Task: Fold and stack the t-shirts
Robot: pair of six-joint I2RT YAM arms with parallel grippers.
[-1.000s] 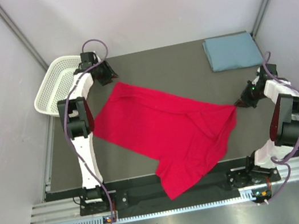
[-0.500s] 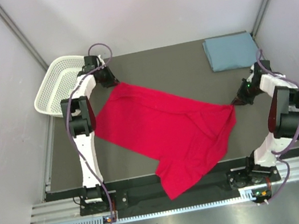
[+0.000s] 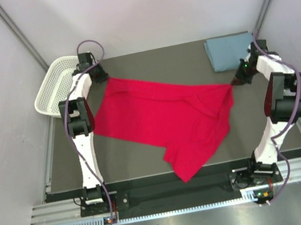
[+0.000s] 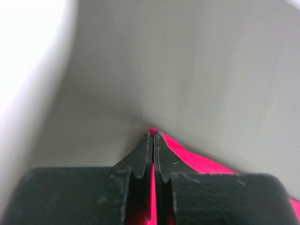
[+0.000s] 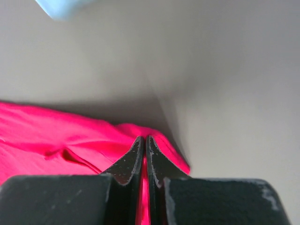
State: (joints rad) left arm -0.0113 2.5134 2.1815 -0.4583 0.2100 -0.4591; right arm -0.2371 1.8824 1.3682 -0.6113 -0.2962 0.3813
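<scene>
Near edge: both my arm bases sit here, left and right. Just beyond them the nearest flap of the red t-shirt (image 3: pixel 163 116) reaches close to the front edge of the table (image 3: pixel 159 61), a little right of centre.

Mid-table: the red t-shirt lies spread over the dark surface, running from the far left down toward the near right, with wrinkles and an overlapped fold on its right half. Its far edge runs fairly straight between my two grips. I cannot tell whether that edge is lifted off the surface.

Right side, mid-depth: my right gripper (image 3: pixel 232 82) is pinched on the shirt's right corner. In the right wrist view the fingers (image 5: pixel 126 164) are drawn almost together, with a thin strip of red cloth (image 5: pixel 56 140) between them and more of it bunched to the left.

Far left: my left gripper (image 3: pixel 102 79) is clamped on the shirt's far-left corner. In the left wrist view the fingertips (image 4: pixel 147 145) meet, and red fabric (image 4: pixel 187 159) shows between and to the right of them.

Far right corner: the blue-grey t-shirt (image 3: pixel 233 51) lies folded into a flat rectangle, apart from the red one.

Far left, beside the table edge: a white mesh basket (image 3: pixel 47 90), tilted.
</scene>
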